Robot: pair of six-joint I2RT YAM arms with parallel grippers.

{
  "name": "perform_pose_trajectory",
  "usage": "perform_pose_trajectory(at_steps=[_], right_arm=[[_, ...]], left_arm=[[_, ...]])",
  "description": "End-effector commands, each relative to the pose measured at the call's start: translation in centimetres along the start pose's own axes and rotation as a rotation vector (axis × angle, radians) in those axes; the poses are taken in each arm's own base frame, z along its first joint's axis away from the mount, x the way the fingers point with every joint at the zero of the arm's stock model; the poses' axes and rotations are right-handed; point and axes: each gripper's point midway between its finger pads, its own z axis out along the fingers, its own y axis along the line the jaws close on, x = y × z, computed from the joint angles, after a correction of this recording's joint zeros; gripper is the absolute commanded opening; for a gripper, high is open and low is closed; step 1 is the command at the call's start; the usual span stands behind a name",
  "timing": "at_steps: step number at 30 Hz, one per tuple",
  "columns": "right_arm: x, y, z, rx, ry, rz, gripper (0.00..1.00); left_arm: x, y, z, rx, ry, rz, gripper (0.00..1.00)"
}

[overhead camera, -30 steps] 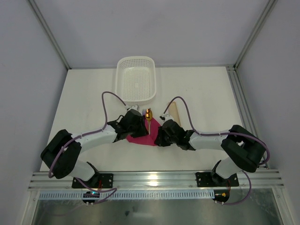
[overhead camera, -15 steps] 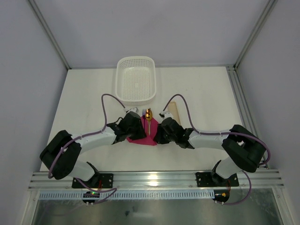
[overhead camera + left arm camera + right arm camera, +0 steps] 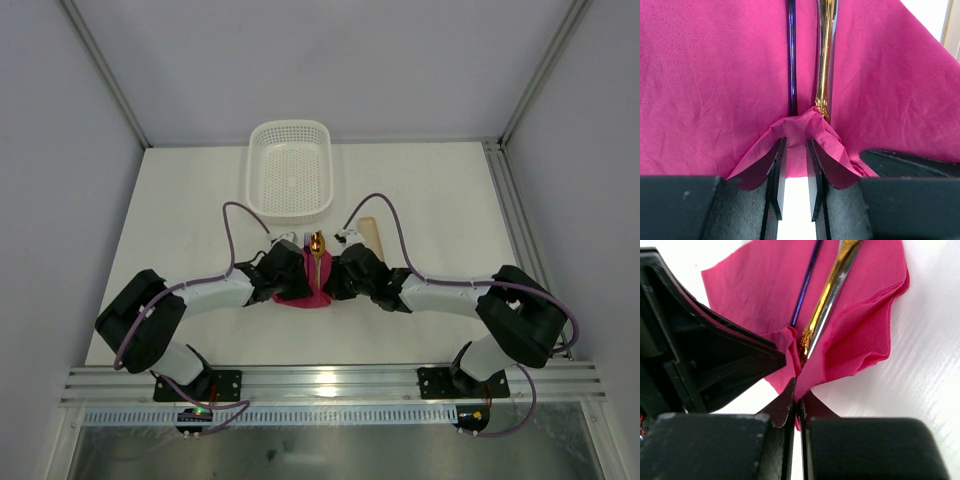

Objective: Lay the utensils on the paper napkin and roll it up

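The magenta paper napkin (image 3: 303, 294) lies between my two grippers, its near corner puckered up. Two utensils lie along its middle: a gold one (image 3: 825, 55) with its shiny head (image 3: 316, 242) past the far edge, and a darker slim one (image 3: 791, 55) beside it. My left gripper (image 3: 796, 150) is nearly closed, its fingers still apart at the napkin's near corner just below the handle ends; in the top view it (image 3: 291, 268) is left of the utensils. My right gripper (image 3: 799, 400) is shut on the napkin's edge beside the gold handle (image 3: 827, 295); in the top view it (image 3: 337, 270) is on their right.
A white perforated basket (image 3: 290, 170) stands behind the napkin. A pale beige flat strip (image 3: 372, 236) lies just behind the right gripper. The table's right rail (image 3: 512, 215) runs along the right side.
The right gripper has moved inward toward the utensils and slightly forward. The napkin is drawn narrower, its sides lifted around the handles.
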Motion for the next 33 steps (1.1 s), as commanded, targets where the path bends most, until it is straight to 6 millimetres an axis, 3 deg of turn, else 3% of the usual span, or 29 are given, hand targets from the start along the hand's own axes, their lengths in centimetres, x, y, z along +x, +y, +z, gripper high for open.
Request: perform_pose_trajectory(at_steps=[1,7,13,23,33], right_arm=[[-2.4,2.2,-0.3,-0.055,-0.058,-0.036,0.05],[-2.1,3.8,0.1,-0.145,-0.038,-0.06,0.19],[-1.6,4.3,0.7,-0.183,-0.016,-0.079,0.25],[-1.4,4.8,0.6,-0.207,-0.021,-0.115,0.29],[-1.7,4.9,0.7,-0.188,-0.023,-0.131,0.27]], left_arm=[[-0.9,-0.4,0.3,0.012,-0.03,0.005,0.26],[-1.0,-0.2,0.2,0.002,-0.037,-0.002,0.26],[-1.2,-0.2,0.0,-0.006,-0.043,-0.009,0.27],[-1.6,-0.5,-0.3,-0.014,-0.032,-0.028,0.27],[-2.3,-0.7,-0.7,-0.011,-0.016,-0.058,0.3]])
